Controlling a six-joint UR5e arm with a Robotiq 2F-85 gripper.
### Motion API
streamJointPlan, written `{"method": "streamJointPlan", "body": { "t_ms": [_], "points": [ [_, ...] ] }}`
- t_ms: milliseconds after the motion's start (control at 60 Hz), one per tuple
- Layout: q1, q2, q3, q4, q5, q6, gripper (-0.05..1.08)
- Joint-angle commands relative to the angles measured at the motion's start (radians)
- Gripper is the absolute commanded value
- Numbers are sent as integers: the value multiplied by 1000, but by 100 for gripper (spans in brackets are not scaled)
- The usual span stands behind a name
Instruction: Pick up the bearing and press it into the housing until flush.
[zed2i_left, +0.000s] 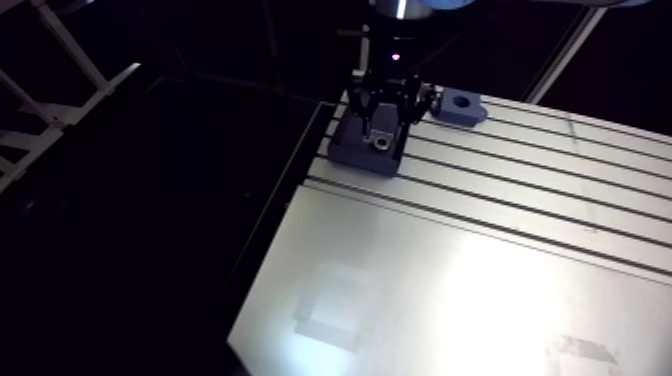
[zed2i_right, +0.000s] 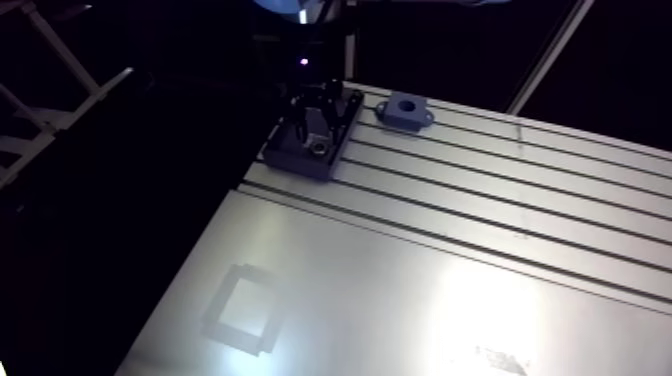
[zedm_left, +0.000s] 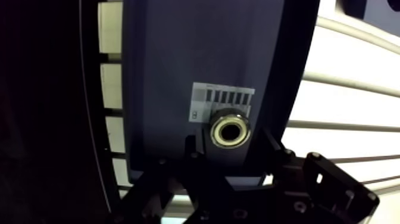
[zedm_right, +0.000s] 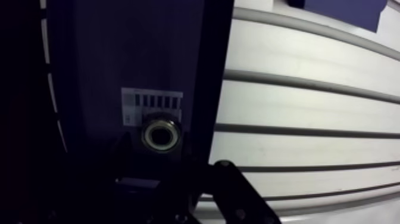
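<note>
Bearing on the dark tray, touching a label; jaws stand apart, one at each side of it. Housing sits on the bench, 2 o'clock from the tray in the arm view.

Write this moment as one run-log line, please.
step: pickup | pincer at bearing | bearing on dark tray | housing apart on table, empty

Bearing on tray between fingers, housing apart on table
</note>
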Motion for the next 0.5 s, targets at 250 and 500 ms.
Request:
{"method": "streamJointPlan", "body": {
  "t_ms": [250, 500],
  "points": [
    [1, 11, 1, 0, 0, -3, 44],
    [1, 14, 1, -1, -3, -3, 44]
  ]
}}
